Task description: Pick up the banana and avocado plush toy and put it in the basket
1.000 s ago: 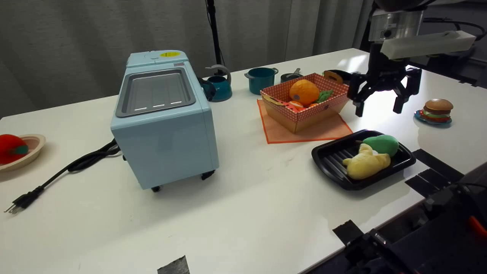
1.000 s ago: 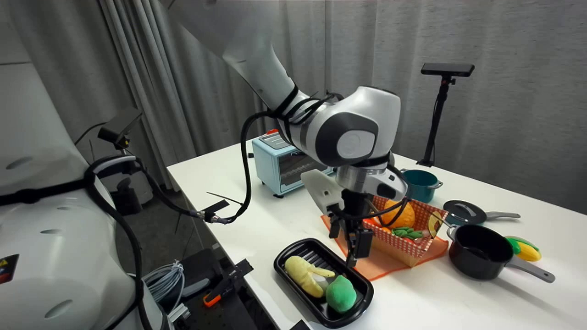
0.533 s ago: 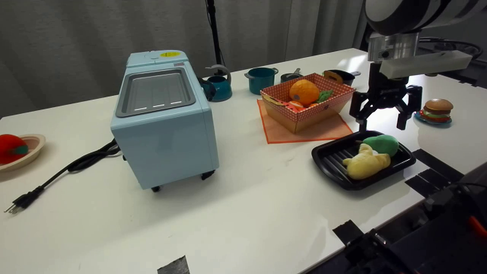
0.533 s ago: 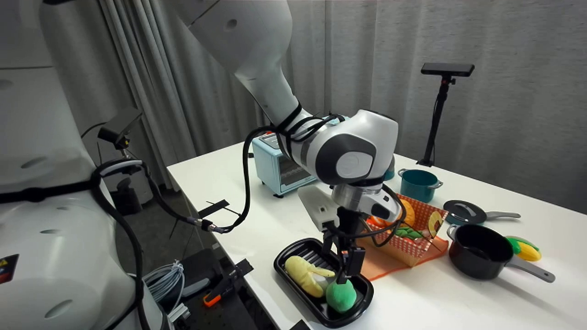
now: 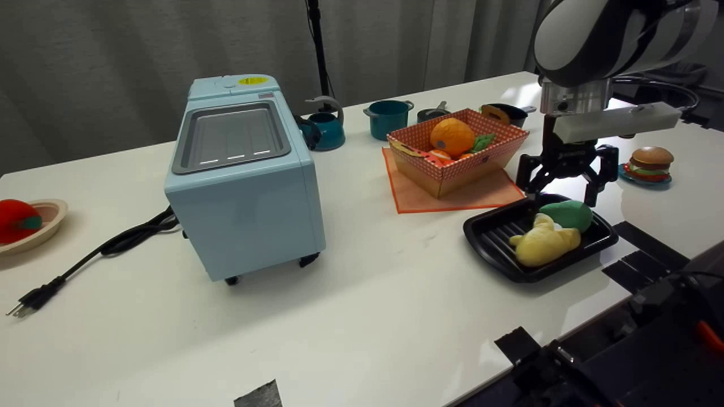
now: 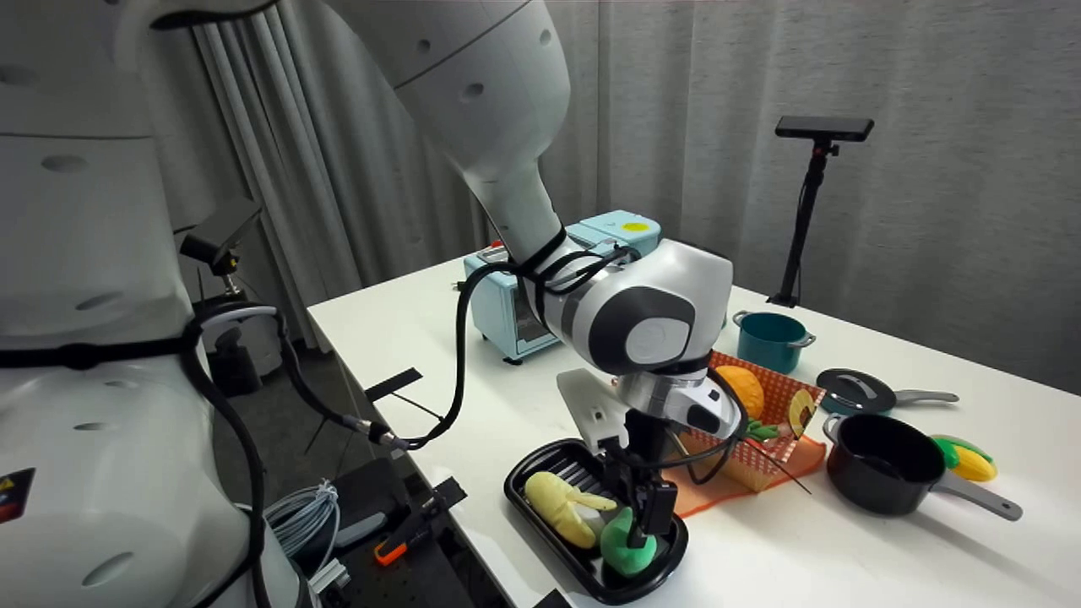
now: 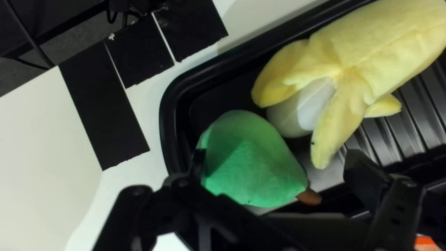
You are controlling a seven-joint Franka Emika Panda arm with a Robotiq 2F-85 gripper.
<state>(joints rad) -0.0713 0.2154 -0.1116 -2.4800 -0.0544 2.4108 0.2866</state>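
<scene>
Gripper (image 5: 563, 203) straddles avocado (image 5: 568, 215) (banana (image 5: 543, 247) beside it) in black tray (image 5: 492, 233).

Avocado plush (image 7: 251, 164) beside banana (image 7: 376, 52), black tray (image 7: 404, 132) beneath, end effector (image 7: 278, 164) spread

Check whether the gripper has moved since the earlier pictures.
Yes: the gripper has come down toward the black ridged tray, which has stayed put in both exterior views.

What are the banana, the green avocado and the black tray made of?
The banana: probably soft plush, matte, with a seam. The green avocado: likely plush too, dull and fabric-like. The black tray: shiny ridges, so perhaps coated metal or hard plastic.
</scene>
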